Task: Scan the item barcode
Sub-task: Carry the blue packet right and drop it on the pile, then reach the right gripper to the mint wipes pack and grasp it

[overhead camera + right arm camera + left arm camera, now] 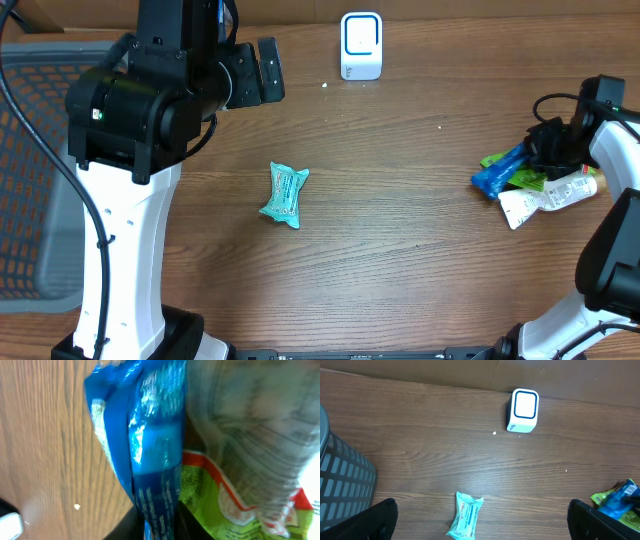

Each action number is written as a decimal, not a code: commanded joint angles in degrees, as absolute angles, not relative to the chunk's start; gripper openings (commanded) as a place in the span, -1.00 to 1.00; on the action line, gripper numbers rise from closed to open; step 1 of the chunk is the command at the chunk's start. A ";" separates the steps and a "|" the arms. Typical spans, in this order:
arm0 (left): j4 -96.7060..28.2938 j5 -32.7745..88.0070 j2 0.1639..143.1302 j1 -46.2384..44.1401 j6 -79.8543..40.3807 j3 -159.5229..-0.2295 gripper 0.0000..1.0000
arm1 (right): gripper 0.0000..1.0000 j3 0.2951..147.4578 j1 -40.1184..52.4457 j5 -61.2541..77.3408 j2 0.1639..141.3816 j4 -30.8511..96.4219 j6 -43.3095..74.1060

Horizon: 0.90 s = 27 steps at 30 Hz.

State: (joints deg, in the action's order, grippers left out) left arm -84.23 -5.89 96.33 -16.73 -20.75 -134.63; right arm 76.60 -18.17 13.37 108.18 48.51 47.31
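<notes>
Above the brown wooden table [400, 250] the left gripper [262, 72] gapes wide, empty. Well right of the white box-shaped scanner [361, 45], the right gripper [157, 527] straddles a blue crinkly plastic packet [150, 435]; whether it pinches, I cannot tell. The packet looks light, limp and slippery, so take its flat middle.

Scanner [361, 45]: white, boxy, upright, with a blue-framed window on its face; stood at the far edge of the table [400, 260].
Teal packet [284, 194]: crinkled, laid flat mid-table, well apart from the scanner.
Blue packet [497, 172]: glossy, laid slantwise at the right side, touching a green packet [525, 180].
</notes>
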 commanded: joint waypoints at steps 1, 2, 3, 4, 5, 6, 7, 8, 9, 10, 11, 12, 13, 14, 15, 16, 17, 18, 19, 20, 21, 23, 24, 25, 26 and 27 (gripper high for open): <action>-84.03 -6.55 95.57 -16.53 -19.68 -135.48 0.99 | -0.49 78.78 -18.81 15.94 107.39 48.23 47.05; -84.01 -6.55 95.57 -16.53 -19.68 -135.48 0.99 | -0.46 79.50 -18.83 17.23 107.39 48.25 45.39; -84.03 -6.55 95.57 -16.53 -19.68 -135.48 0.99 | -0.39 80.40 -18.83 18.61 107.37 48.29 43.48; -84.03 -6.55 95.57 -16.53 -19.68 -135.48 0.99 | -0.30 81.19 -18.83 19.73 107.37 48.31 41.74; -84.03 -6.55 95.57 -16.53 -19.68 -135.48 0.99 | -0.16 81.97 -18.83 20.97 107.37 48.31 39.79; -84.03 -6.55 95.57 -16.53 -19.68 -135.48 1.00 | 0.06 82.74 -18.83 22.24 107.35 48.31 37.39; -84.01 -6.57 95.57 -16.53 -19.68 -135.48 0.99 | 0.31 83.31 -18.83 23.24 107.35 48.47 35.86; -84.03 -6.55 95.57 -16.53 -19.68 -135.48 1.00 | 0.38 83.83 -18.83 24.53 107.37 48.77 34.44; -84.03 -6.55 95.57 -16.53 -19.68 -135.48 0.99 | 0.39 84.25 -18.83 25.80 107.37 49.08 33.21; -84.03 -6.55 95.57 -16.53 -19.68 -135.48 1.00 | 0.39 84.71 -18.81 27.20 107.37 49.45 32.25; -84.03 -6.57 95.57 -16.53 -19.68 -135.48 1.00 | 0.39 85.19 -18.79 28.95 107.37 50.00 31.22; -84.03 -6.55 95.57 -16.53 -19.68 -135.48 1.00 | 0.39 85.69 -18.74 30.89 107.35 50.61 29.82; -84.03 -6.55 95.57 -16.53 -19.68 -135.48 0.99 | 0.38 86.15 -18.68 32.34 107.35 51.18 28.91; -84.03 -6.55 95.57 -16.53 -19.68 -135.48 0.99 | 0.37 86.85 -18.52 34.28 107.35 52.14 27.51; -84.03 -6.55 95.57 -16.51 -19.68 -135.48 0.99 | 0.35 87.59 -18.26 35.64 107.35 53.30 26.09; -84.03 -6.55 95.57 -16.51 -19.68 -135.48 0.99 | 0.34 88.27 -17.91 36.32 107.35 54.43 24.82; -84.03 -6.55 95.57 -16.53 -19.68 -135.48 1.00 | 0.34 88.97 -17.39 36.36 107.35 55.70 23.86; -84.03 -6.55 95.57 -16.53 -19.68 -135.48 0.99 | 0.35 89.76 -16.58 36.32 107.35 57.06 22.61; -84.03 -6.55 95.57 -16.53 -19.68 -135.48 0.99 | 0.35 90.35 -15.75 36.27 107.35 58.02 21.67; -84.03 -6.55 95.57 -16.53 -19.68 -135.48 1.00 | 0.34 90.83 -14.83 36.27 107.35 58.94 20.64; -84.03 -6.55 95.57 -16.53 -19.68 -135.48 0.99 | 0.35 91.24 -13.50 36.16 107.35 59.75 19.77; -84.03 -6.55 95.57 -16.53 -19.68 -135.48 0.99 | 0.37 91.59 -9.72 36.14 107.35 60.42 17.69; -84.03 -6.55 95.57 -16.53 -19.68 -135.48 1.00 | 0.39 91.59 -7.94 36.07 107.35 60.42 16.93; -84.01 -6.55 95.57 -16.53 -19.68 -135.48 1.00 | 0.43 91.59 -5.98 36.05 107.35 60.34 16.01; -84.03 -6.55 95.57 -16.53 -19.68 -135.48 0.99 | 0.48 91.57 -3.84 35.38 107.37 60.10 15.90; -84.03 -6.55 95.57 -16.53 -19.68 -135.48 0.99 | 0.50 91.57 -1.54 34.04 107.37 59.79 16.03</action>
State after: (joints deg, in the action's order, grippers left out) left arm -84.23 -5.89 96.33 -16.73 -20.75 -134.63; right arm 90.11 -7.27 34.46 108.18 60.03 19.51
